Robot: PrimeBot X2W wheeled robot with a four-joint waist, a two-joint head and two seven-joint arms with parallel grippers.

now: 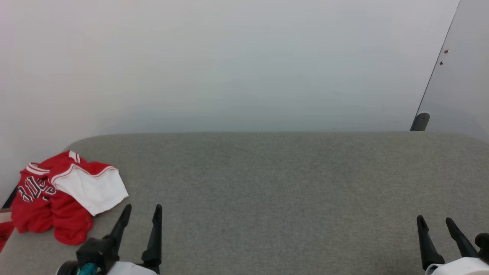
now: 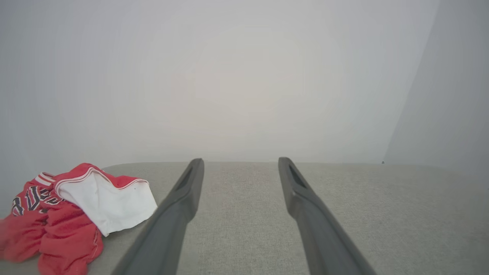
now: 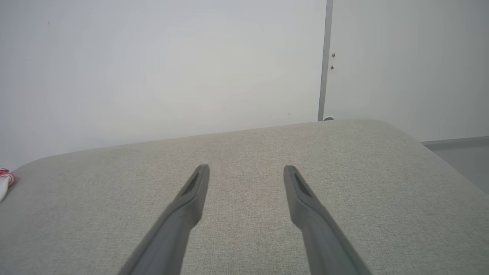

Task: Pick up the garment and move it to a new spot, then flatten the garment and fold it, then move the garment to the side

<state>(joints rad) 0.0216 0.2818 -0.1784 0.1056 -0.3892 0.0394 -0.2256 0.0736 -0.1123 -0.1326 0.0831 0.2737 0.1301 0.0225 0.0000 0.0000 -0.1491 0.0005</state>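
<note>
At the lower left of the head view, the left hand [image 1: 142,209] is seen with its fingers apart and nothing held. At the lower right, the right hand [image 1: 434,220] is likewise spread and empty. Just beyond the left hand and to its left, the red jersey [image 1: 57,194] lies crumpled at the left edge of the grey fabric-covered table [image 1: 267,183], a white sleeve uppermost, touched by neither hand. A pale wall [image 1: 229,65] stands behind. No step is judged done: pick-up, moving, flattening, folding and setting aside are all left.

Red garment [image 1: 38,214], white sleeve [image 1: 95,191], striped trim [image 1: 32,168], dark lettering [image 1: 32,190], grey surface [image 1: 267,191], seemingly off-white wall [image 1: 229,57]
</note>
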